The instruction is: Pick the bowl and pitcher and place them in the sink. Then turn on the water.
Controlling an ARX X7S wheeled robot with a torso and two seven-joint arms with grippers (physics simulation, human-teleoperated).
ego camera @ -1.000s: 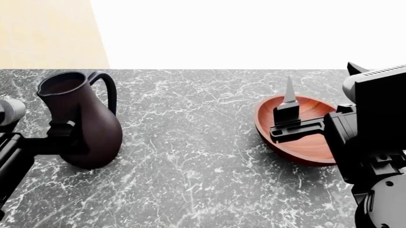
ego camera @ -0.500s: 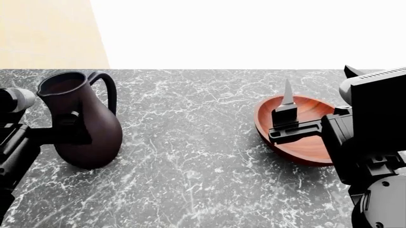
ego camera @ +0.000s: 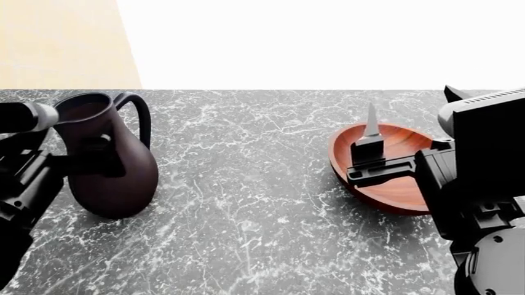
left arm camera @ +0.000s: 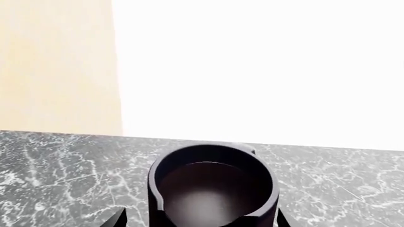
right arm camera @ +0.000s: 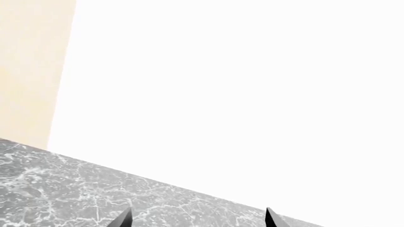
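The dark brown-purple pitcher (ego camera: pixel 115 166) stands upright at the left of the marbled counter (ego camera: pixel 262 196). My left gripper (left arm camera: pixel 198 221) is open and straddles it, one fingertip on each side of its round mouth (left arm camera: pixel 211 189). At the right rests the reddish-brown wooden bowl (ego camera: pixel 394 184). My right gripper (right arm camera: pixel 197 218) is open at the bowl's near side, and one finger (ego camera: pixel 373 126) points up over the bowl's hollow. The other finger is hidden behind the arm. The right wrist view shows only counter between the tips. The sink and the water are out of view.
A bright white wall (ego camera: pixel 328 43) rises behind the counter's far edge, with a beige panel (ego camera: pixel 58 43) at the left. Bare marbled stone lies between the pitcher and the bowl. My right arm's bulky links (ego camera: pixel 484 184) fill the right side.
My left arm has pushed forward, so its gripper now reaches further around the pitcher. The pitcher and the bowl stand where they were. The right gripper has barely shifted.
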